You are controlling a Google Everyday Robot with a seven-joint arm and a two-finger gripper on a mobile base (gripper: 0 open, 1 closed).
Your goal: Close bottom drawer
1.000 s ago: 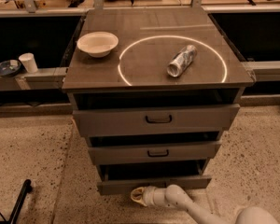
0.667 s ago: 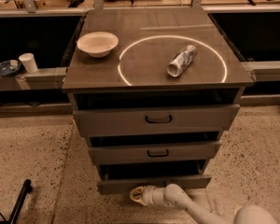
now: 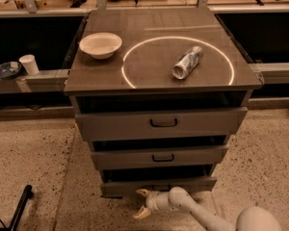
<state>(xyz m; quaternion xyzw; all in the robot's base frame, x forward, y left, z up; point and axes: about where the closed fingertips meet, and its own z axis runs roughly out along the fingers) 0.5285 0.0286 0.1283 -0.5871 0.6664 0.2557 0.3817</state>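
Observation:
The bottom drawer (image 3: 159,185) is the lowest and narrowest grey front of the cabinet, and it stands pulled out a little with a dark gap above it. Its handle shows just above my arm. My gripper (image 3: 140,202) is open, its two tan fingertips spread apart just in front of and below the drawer front, left of centre. The white arm runs from it down to the lower right. The middle drawer (image 3: 160,157) and the wider top drawer (image 3: 161,123) sit above, each with a dark bar handle.
On the cabinet top (image 3: 159,37) lie a white bowl (image 3: 100,44) and a crushed can (image 3: 187,62) inside a light ring. A white cup (image 3: 29,64) and a dark dish (image 3: 7,70) stand on the left ledge. A black bar (image 3: 20,207) lies on the speckled floor.

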